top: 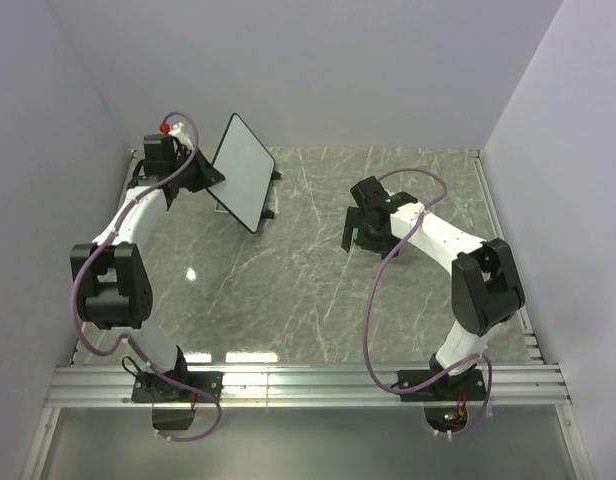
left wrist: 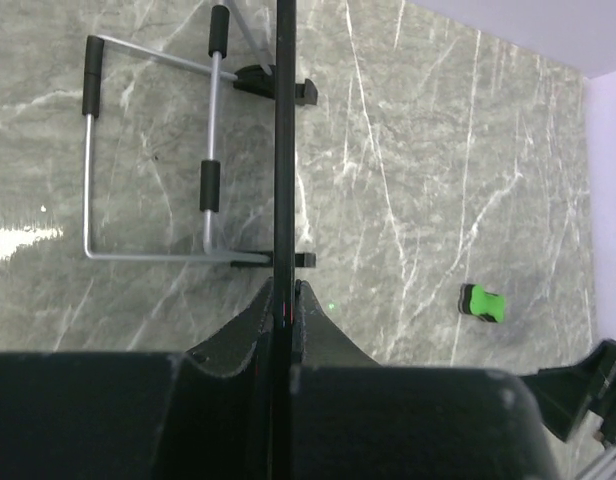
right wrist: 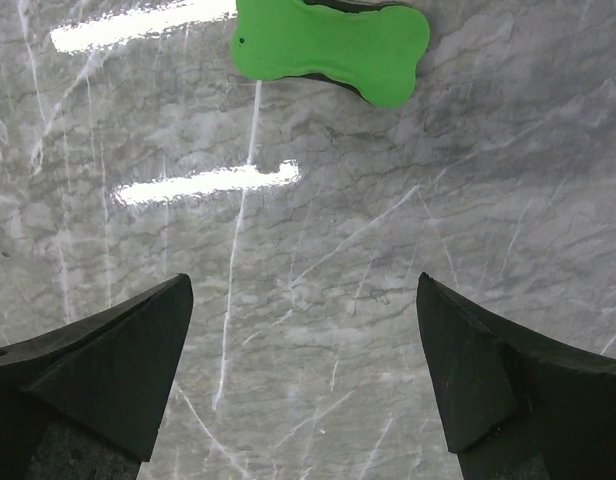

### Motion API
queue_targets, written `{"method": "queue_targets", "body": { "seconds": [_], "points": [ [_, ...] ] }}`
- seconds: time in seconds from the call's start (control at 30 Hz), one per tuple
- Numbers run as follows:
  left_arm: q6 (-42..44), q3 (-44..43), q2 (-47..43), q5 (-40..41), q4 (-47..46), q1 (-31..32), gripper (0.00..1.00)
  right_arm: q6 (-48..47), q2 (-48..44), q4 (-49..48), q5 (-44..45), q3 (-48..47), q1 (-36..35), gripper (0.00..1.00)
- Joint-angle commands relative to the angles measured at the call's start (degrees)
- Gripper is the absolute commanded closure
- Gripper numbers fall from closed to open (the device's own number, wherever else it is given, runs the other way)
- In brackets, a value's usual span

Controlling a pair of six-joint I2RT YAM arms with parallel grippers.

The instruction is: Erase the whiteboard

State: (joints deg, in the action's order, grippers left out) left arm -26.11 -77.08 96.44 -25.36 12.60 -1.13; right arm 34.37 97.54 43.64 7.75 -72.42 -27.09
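The whiteboard (top: 243, 172) stands tilted on its wire stand (left wrist: 148, 256) at the back left of the marble table. Its face looks blank white in the top view. In the left wrist view it shows edge-on as a thin black line (left wrist: 285, 150). My left gripper (top: 210, 180) is shut on the board's left edge, one finger on each face (left wrist: 285, 292). My right gripper (top: 363, 235) is open and empty, low over the table's middle right (right wrist: 303, 290). A green bone-shaped eraser (right wrist: 333, 42) lies flat on the table just ahead of its fingers; it also shows in the left wrist view (left wrist: 483, 302).
White walls close the table in at the back and on both sides. An aluminium rail (top: 308, 385) runs along the near edge, and another (top: 508, 240) along the right side. The right arm's tip shows at the left wrist view's corner (left wrist: 593, 385).
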Motion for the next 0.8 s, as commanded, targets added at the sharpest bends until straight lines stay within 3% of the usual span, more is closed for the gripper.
{"method": "queue_targets", "body": {
  "seconds": [0.0, 0.07, 0.13, 0.3, 0.47, 0.53, 0.6, 0.77],
  "points": [
    [0.7, -1.2, 1.6, 0.4, -4.8, 0.9, 1.0, -1.0, 0.0, 0.4, -0.2, -2.2, 0.4, 0.0],
    [1.2, -1.2, 1.9, 1.9, -3.9, 2.3, 0.99, -1.0, 0.3, 0.3, -0.5, -2.7, 0.5, 0.0],
    [1.4, -0.4, 1.8, 3.0, -3.9, 2.4, 0.92, -1.0, 0.7, 0.2, -0.7, -3.2, 0.5, 0.0],
    [2.1, 1.8, 0.9, 3.6, -3.8, 2.5, 0.6, -1.1, 1.4, 0.1, -1.2, -3.8, 0.6, 0.0],
    [2.9, 1.5, -1.6, 5.3, -1.4, 2.4, 0.5, -1.0, 1.7, -0.1, -1.6, -4.1, 0.5, 0.0],
    [3.3, 0.6, -3.4, 6.5, 0.4, 2.2, 0.15, -0.9, 1.7, -0.2, -1.7, -4.5, 0.6, 0.0],
    [3.6, 0.1, -5.7, 7.2, 1.5, 1.6, 0.01, -1.0, 1.3, -0.7, -2.0, -4.7, 0.5, 0.0],
    [4.3, 0.4, -11.4, 9.2, 5.3, -1.4, 0.01, -1.2, 0.3, -2.3, -3.3, -5.3, 0.5, 0.0]
  ]
}}
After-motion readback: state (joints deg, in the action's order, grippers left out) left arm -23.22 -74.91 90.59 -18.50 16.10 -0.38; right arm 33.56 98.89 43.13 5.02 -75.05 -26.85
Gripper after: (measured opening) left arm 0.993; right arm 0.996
